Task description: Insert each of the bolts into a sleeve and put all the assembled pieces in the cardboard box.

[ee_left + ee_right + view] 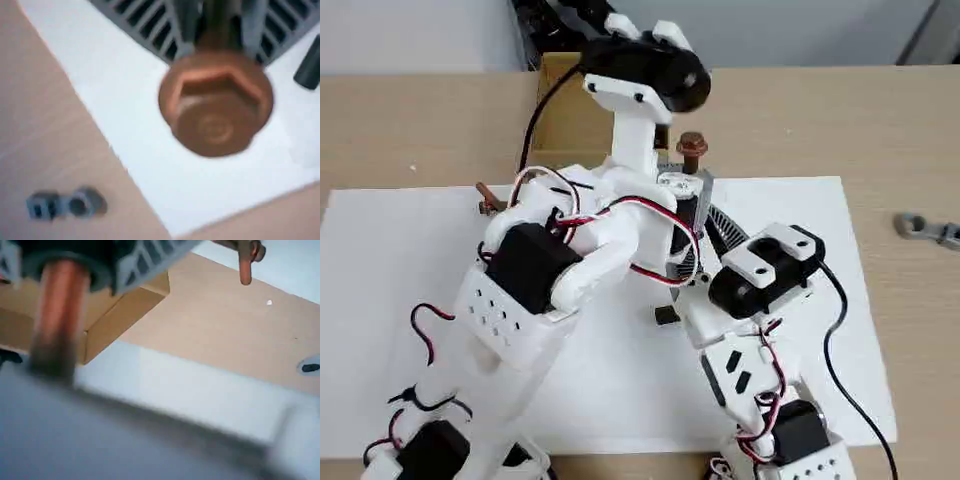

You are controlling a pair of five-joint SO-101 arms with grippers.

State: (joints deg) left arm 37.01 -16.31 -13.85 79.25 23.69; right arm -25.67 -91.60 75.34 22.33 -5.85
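A sheet [400,300] lies on the table [900,130]. The cardboard box [560,120] sits behind it. 1 bolt [691,148] sticks through a sleeve [722,230] near the sheet's back edge. 2 other bolts lie at its left. 1 grey metal piece lies right of it.

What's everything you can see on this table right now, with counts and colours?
Held bolt: one, copper, upright mid-table, in left end effector.
Loose bolts: two, copper, sheet's far-left edge.
Box: one, brown cardboard, table's far side.
Sheet: one, white, covering mid-table.
Grey piece: one, metal-grey, bare table right of sheet.
Black piece: one, black, on sheet between arms.
Table: one, light wood.
Arms: two, white with black motors, meeting at held bolt.
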